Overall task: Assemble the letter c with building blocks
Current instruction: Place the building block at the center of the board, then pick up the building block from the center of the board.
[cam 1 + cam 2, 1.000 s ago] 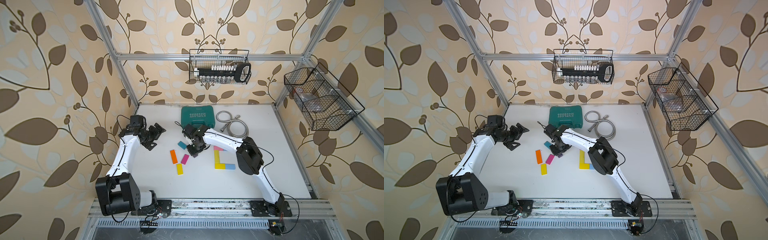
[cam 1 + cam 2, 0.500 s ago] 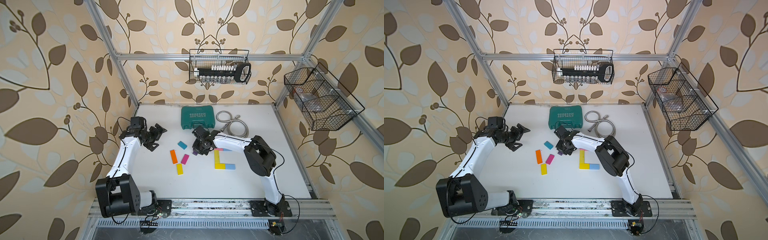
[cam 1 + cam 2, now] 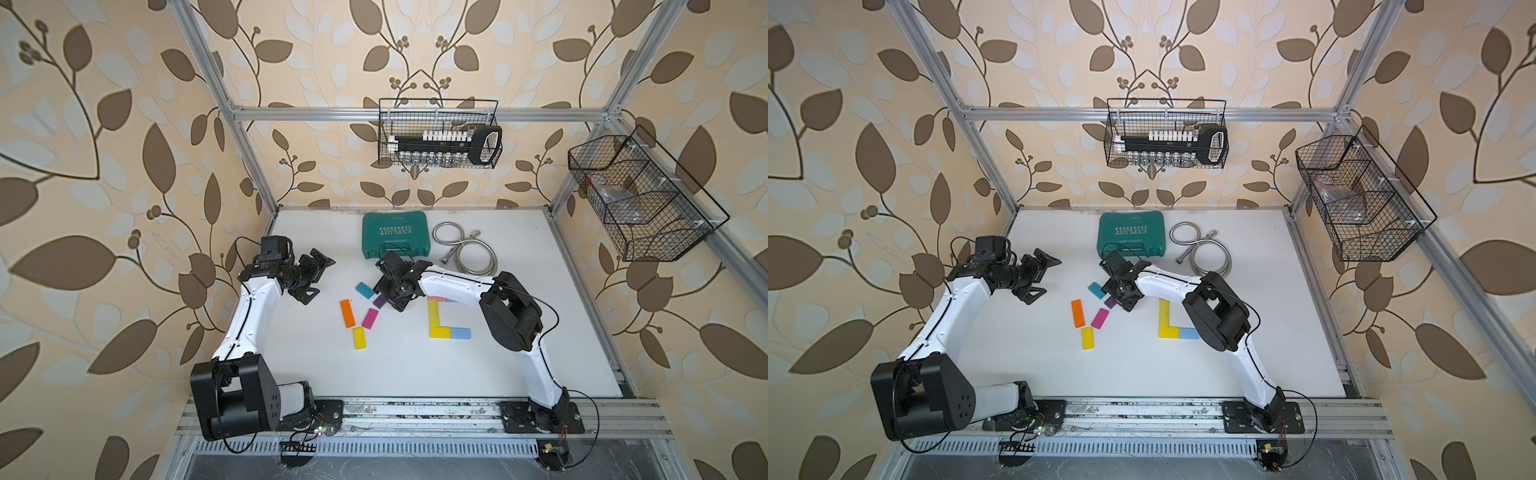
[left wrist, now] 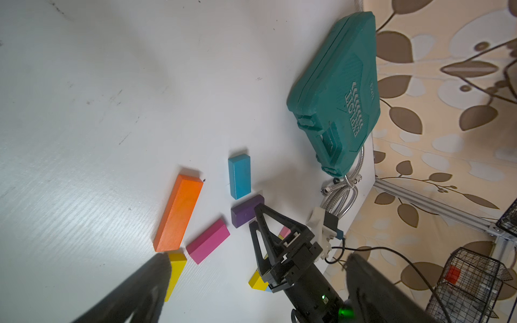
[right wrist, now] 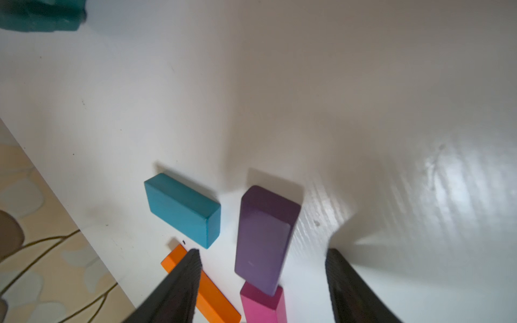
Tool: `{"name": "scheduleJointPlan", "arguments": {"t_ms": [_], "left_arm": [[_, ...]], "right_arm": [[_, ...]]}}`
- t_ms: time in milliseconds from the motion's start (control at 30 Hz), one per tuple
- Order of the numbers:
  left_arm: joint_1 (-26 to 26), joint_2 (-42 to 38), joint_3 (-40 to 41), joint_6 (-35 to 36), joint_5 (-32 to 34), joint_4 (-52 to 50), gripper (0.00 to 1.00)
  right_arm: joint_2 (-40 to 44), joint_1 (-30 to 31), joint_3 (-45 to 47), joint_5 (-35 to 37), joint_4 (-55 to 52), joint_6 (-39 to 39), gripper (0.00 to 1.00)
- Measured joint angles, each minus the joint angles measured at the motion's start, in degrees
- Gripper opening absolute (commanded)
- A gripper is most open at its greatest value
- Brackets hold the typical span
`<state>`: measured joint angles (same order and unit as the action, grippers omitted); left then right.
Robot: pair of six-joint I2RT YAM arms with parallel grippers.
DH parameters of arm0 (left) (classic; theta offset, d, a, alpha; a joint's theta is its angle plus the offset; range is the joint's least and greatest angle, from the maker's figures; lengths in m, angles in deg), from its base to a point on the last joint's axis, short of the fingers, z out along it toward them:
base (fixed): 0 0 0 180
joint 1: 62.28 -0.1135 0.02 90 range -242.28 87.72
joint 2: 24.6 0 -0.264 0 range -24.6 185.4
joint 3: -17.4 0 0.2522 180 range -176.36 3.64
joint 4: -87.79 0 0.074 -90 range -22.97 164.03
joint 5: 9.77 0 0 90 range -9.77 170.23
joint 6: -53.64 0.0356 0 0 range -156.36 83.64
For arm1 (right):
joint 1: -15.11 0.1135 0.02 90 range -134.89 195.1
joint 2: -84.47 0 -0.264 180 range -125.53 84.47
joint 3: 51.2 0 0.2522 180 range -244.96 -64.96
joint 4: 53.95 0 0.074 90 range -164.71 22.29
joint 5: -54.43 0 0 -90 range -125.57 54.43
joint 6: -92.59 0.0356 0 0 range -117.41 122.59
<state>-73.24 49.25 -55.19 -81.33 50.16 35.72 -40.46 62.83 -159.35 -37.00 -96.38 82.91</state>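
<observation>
Loose building blocks lie left of centre in both top views: teal (image 3: pixel 365 289), purple (image 3: pixel 379 301), orange (image 3: pixel 347 313), magenta (image 3: pixel 370 318) and yellow (image 3: pixel 359 338). To their right a long yellow block (image 3: pixel 433 313), a short yellow (image 3: pixel 440 332) and a light blue (image 3: pixel 460 333) form an L, with a pink block (image 3: pixel 438 298) at its top. My right gripper (image 3: pixel 389 298) is open and straddles the purple block (image 5: pixel 264 237) without touching it; teal (image 5: pixel 183 209), orange (image 5: pixel 208 290) and magenta (image 5: pixel 263 306) lie close by. My left gripper (image 3: pixel 324 276) hangs open and empty at the left.
A green tool case (image 3: pixel 394 235) and a coiled metal hose (image 3: pixel 465 251) lie at the back of the white table (image 3: pixel 415 374). Wire baskets hang on the back wall (image 3: pixel 440 133) and the right wall (image 3: pixel 640 199).
My right gripper's jaws have gone from shut to open around the purple block. The right arm's elbow has swung right. The left gripper has shifted slightly.
</observation>
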Motion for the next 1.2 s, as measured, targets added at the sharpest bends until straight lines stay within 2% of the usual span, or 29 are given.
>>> {"name": "scheduleJointPlan", "arguments": {"t_ms": [133,267,433,567,800,1200], "left_arm": [[0.0,0.0,0.0,0.0,-0.1,0.1,0.99],[0.0,0.0,0.0,0.3,-0.6,0.1,0.99],[0.0,0.3,0.0,1.1,-1.0,0.1,0.99],[0.0,0.9,0.0,1.4,-0.9,0.0,0.99],[0.0,1.7,-0.4,1.6,-0.9,-0.1,0.99],[0.0,2.1,-0.5,2.6,-0.9,-0.5,0.99]], "right_arm": [[4.4,0.0,0.8,0.3,-2.1,-11.0,0.69],[7.5,-0.1,-2.5,1.0,-6.0,-29.9,0.70],[6.6,-0.1,-7.2,2.3,-10.3,-50.7,0.76],[3.1,-0.1,-9.0,3.2,-12.3,-61.4,0.76],[-4.7,0.4,-11.9,3.8,-15.1,-69.5,0.77],[-7.7,1.6,-15.0,4.3,-16.7,-71.6,0.78]]}}
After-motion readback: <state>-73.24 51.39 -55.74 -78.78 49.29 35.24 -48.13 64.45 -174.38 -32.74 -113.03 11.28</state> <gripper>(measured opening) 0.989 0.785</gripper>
